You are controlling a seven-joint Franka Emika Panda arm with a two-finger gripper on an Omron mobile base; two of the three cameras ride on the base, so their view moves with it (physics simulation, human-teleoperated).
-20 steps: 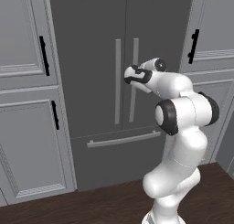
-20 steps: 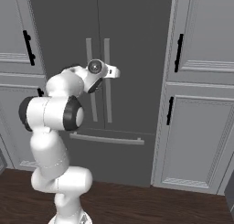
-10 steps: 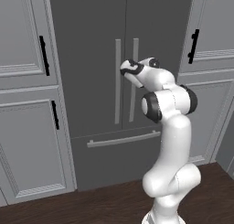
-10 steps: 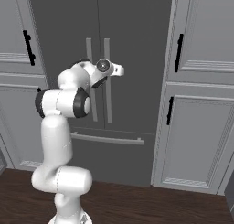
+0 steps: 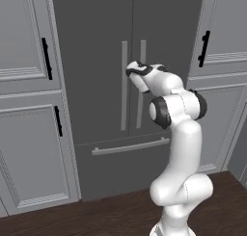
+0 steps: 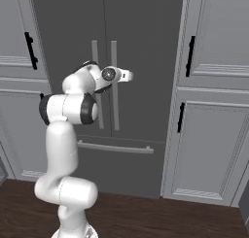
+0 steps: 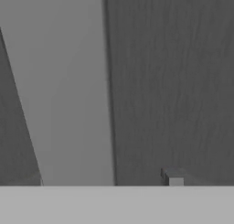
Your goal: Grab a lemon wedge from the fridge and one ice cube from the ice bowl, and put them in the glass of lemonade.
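Observation:
The fridge (image 5: 96,61) (image 6: 146,42) stands right ahead, dark grey, with both doors shut. My gripper (image 5: 131,70) (image 6: 128,76) is stretched out at the upper part of its two long bar handles. In the hand view a pale handle bar (image 7: 64,81) runs between my fingertips (image 7: 174,177) in front of the door face (image 7: 183,81). The gripper (image 7: 107,181) is open, with a gap left beside the bar. The lemon wedge, the ice cube, the ice bowl and the glass of lemonade are out of view.
Light grey panelled cabinets (image 5: 29,134) (image 6: 214,144) with black handles flank the fridge on both sides. A horizontal drawer handle (image 5: 130,146) crosses the fridge lower down. Dark wooden floor (image 5: 96,216) lies in front.
The arm has straightened up and its elbow has swung in towards the fridge. The hand has moved closer to the door handles at about the same height.

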